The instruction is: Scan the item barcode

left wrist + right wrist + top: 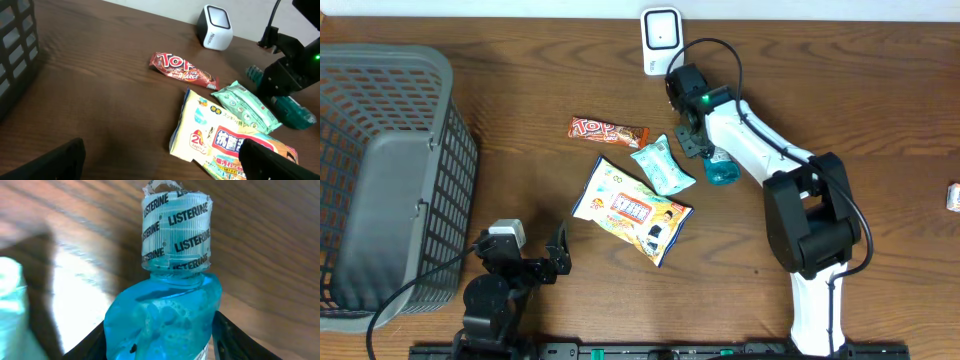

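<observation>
Blue plastic mouthwash bottle (pixel 160 320) near white boxy scanner (pixel 661 32): right jaws pinch it, left jaws spread; bare wooden surface (pixel 880 90) rightward.

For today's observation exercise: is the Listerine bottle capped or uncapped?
Capped. In the right wrist view the Listerine bottle carries its ribbed cap, Listerine printed across it, seated on the neck.

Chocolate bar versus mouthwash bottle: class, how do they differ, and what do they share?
The chocolate bar is flat, in a red-brown wrapper; the mouthwash bottle is clear with blue liquid. The chocolate bar lies untouched; the mouthwash bottle is gripped by the right pincer. Both are near the scanner.
</observation>
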Controlling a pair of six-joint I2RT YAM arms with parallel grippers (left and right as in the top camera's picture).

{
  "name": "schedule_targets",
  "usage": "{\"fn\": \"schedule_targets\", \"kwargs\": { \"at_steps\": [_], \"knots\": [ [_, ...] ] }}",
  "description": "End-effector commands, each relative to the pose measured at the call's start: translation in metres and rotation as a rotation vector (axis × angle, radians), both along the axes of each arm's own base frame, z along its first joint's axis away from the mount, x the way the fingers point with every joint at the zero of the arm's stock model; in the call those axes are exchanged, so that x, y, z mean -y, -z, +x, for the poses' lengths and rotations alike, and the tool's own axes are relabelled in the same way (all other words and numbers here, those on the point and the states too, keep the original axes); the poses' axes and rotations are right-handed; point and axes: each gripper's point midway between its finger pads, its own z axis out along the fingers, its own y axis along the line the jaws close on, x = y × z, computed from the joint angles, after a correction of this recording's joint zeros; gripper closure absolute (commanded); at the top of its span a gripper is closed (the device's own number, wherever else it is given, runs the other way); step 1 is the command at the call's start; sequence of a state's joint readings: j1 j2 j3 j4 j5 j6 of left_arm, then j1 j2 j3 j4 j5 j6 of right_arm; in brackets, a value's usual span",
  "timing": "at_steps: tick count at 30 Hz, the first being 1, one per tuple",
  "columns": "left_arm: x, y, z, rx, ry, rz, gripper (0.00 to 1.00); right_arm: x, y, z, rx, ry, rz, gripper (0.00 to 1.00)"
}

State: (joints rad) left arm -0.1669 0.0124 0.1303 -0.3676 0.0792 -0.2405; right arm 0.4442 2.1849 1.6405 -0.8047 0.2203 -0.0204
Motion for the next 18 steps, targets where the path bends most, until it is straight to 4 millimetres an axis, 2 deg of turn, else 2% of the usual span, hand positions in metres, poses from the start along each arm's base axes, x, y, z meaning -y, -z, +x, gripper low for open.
{"fn": "schedule_targets", "kwargs": {
  "at_steps": [1, 7, 14, 16, 18],
  "knots": [
    [0.0, 0.012, -0.002, -0.036, -0.006, -0.003, 0.02, -0.027, 0.054, -0.052, -0.286, -0.091, 0.196, 0.7],
    [0.0, 0.012, -0.002, -0.036, -0.006, -0.003, 0.02, -0.038, 0.048, -0.073, -0.4, -0.219, 0.349, 0.7],
    [0.0, 0.012, -0.002, -0.036, -0.005, -0.004, 0.02, -0.036, 0.04, -0.075, -0.435, -0.282, 0.481, 0.71],
    [0.0, 0.012, -0.002, -0.037, -0.006, -0.004, 0.02, -0.027, 0.041, -0.071, -0.427, -0.264, 0.461, 0.71],
    [0.0, 0.012, -0.002, -0.036, -0.005, -0.004, 0.02, -0.009, 0.047, -0.065, -0.408, -0.223, 0.371, 0.69]
  ]
}}
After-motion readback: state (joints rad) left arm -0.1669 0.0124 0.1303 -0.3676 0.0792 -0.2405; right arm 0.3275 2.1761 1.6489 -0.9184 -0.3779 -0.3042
